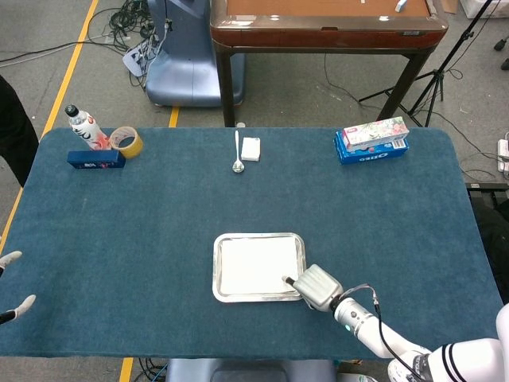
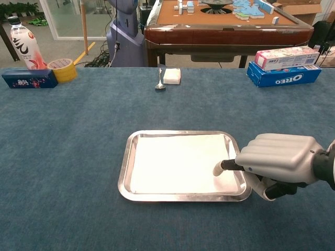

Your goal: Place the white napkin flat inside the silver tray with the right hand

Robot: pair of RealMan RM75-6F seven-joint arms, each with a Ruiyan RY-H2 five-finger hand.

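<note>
The tray (image 2: 124, 172) sits on the blue table (image 2: 63, 151) near its front edge, and the napkin (image 2: 178, 162) lies flat inside it, covering nearly the whole floor of the tray.

The right hand (image 2: 275, 164) is at the tray's front right corner, just outside the rim. It holds nothing: most of its fingers are curled under the palm, while one pale fingertip (image 2: 218, 169) points out over the napkin's right edge. Whether that tip touches the cloth or hangs just above it is hard to tell from either view. In the head view the same hand (image 1: 316, 287) shows at the tray's right front corner.

The left hand (image 1: 12, 285) is far to the left of the tray, at the table's left edge, with only fingertips in sight; these look spread apart and nothing is between them.

Well behind the tray, a spoon (image 2: 160, 81) and a small white block (image 2: 172, 76) lie side by side. Far back and to the tray's right, a blue biscuit box (image 2: 283, 75) carries a second, paler box (image 2: 287, 56) on top. Far back and to the tray's left stand a bottle (image 2: 24, 46), a roll of tape (image 2: 62, 69) and a dark blue box (image 2: 29, 78).
</note>
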